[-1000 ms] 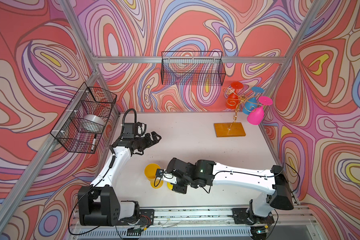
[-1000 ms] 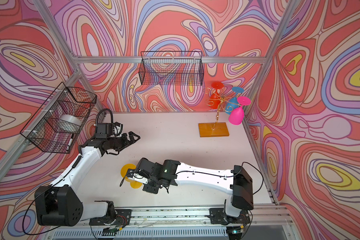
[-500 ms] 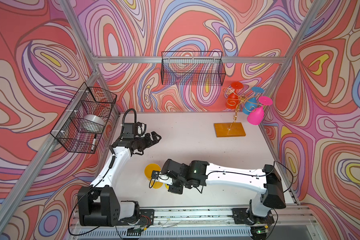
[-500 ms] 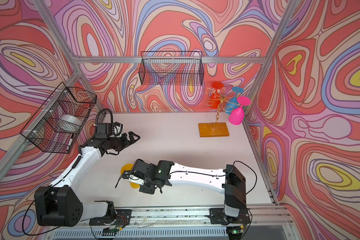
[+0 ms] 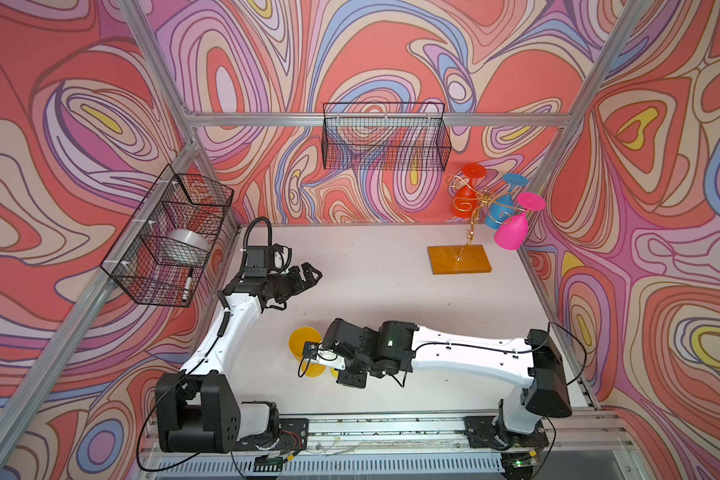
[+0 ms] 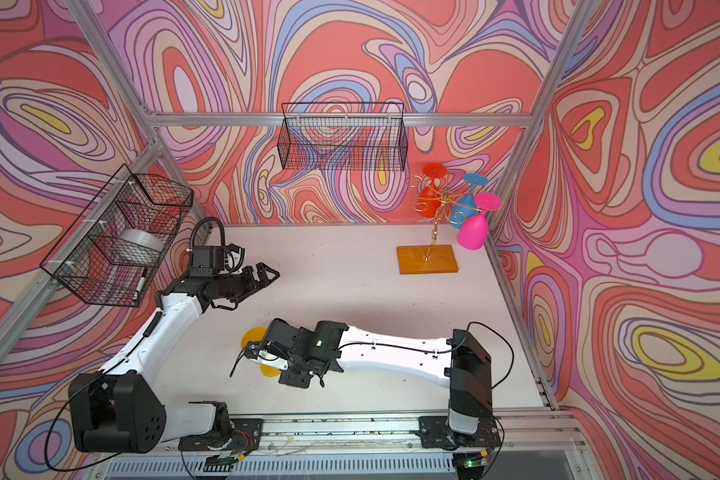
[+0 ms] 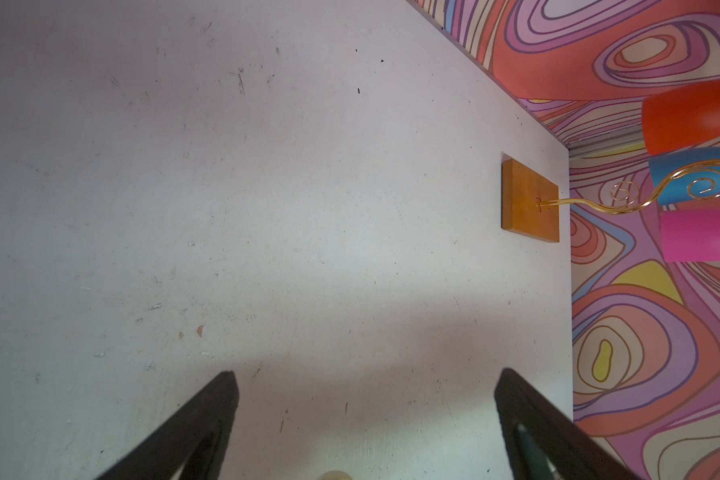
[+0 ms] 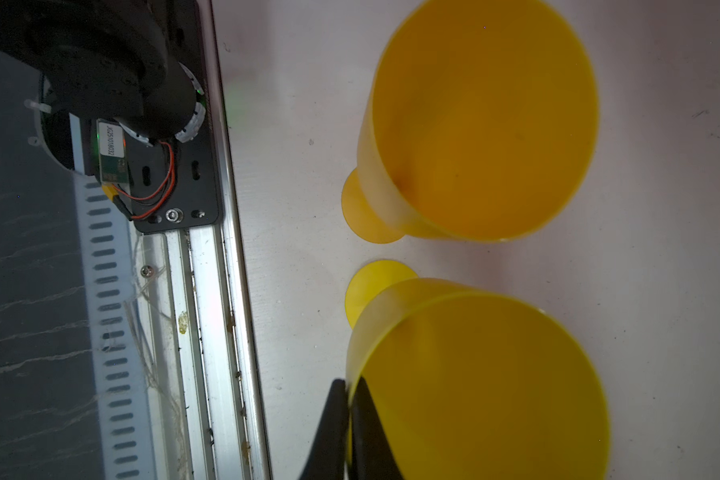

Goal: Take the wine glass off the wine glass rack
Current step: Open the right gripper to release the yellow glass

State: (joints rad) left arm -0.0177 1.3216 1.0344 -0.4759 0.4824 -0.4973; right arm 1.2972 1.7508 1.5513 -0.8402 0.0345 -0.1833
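Note:
The gold wire wine glass rack [image 5: 460,259] [image 6: 427,259] [image 7: 531,199] stands at the back right on its amber base. A red [image 5: 462,203], a blue [image 5: 499,210] and a pink wine glass [image 5: 512,235] hang upside down from it. Near the front, my right gripper [image 5: 323,359] [image 6: 267,357] [image 8: 348,380] is shut on the rim of a yellow wine glass [image 8: 483,395] [image 5: 310,368]. A second yellow wine glass [image 8: 483,124] [image 5: 302,340] stands upright on the table right beside it. My left gripper [image 5: 312,276] [image 6: 269,274] [image 7: 364,376] hovers open and empty at the left, pointing at the rack.
A black wire basket [image 5: 385,143] hangs on the back wall. Another basket [image 5: 171,237] on the left wall holds a silver round thing and a pen. The metal rail [image 5: 391,424] with both arm bases runs along the front edge, close to the yellow glasses.
My right arm has moved slightly left, still holding the yellow glass close beside the other yellow glass. The left arm has not moved.

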